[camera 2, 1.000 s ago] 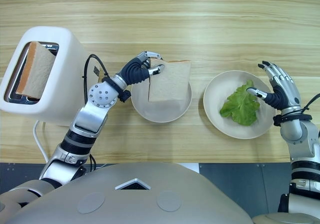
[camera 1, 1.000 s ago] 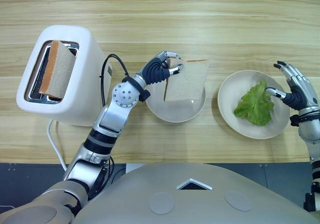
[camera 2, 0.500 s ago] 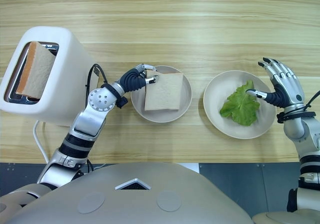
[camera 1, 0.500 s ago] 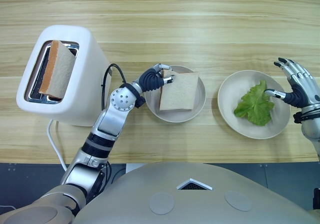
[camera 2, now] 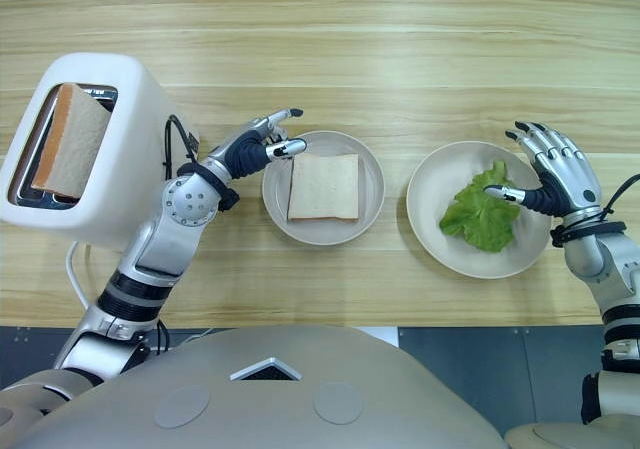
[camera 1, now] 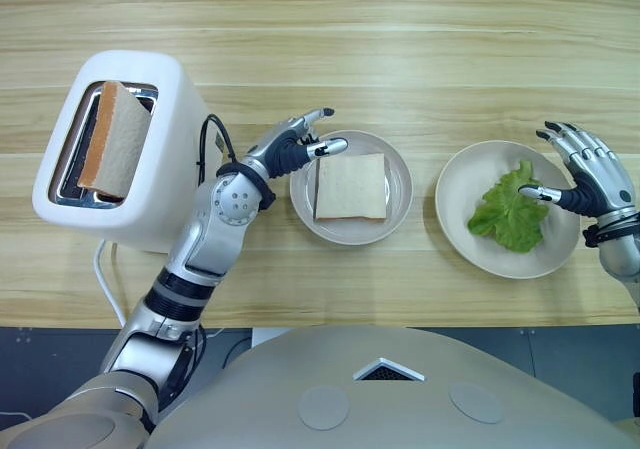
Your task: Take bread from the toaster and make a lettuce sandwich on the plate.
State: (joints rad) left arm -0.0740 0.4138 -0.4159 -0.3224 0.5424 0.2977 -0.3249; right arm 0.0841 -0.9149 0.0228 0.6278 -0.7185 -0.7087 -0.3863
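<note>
The left hand (camera 1: 296,145) sits just off the left rim of the middle plate (camera 1: 397,205), its fingers stretched out and holding nothing, their tips pointing over the rim. Just to the right of those fingertips a slice of bread (camera 1: 350,186) lies flat in the plate. It is close to square, so it has no real long axis, and its edges run about parallel to the table (camera 1: 400,39) edge. To the left of this hand stands the white toaster (camera 1: 175,164) with a second slice (camera 1: 115,139) upright in its slot. That slice's long side runs away from the robot and its browned face is turned left.

The right hand (camera 1: 592,174) hangs over the right rim of the other plate (camera 1: 458,183), fingers spread wide and gripping nothing. The lettuce leaf (camera 1: 508,211) lies in that plate just left of the hand, its length running from near-left to far-right. The thumb tip is at the leaf's right edge, though I can't tell whether it touches.
</note>
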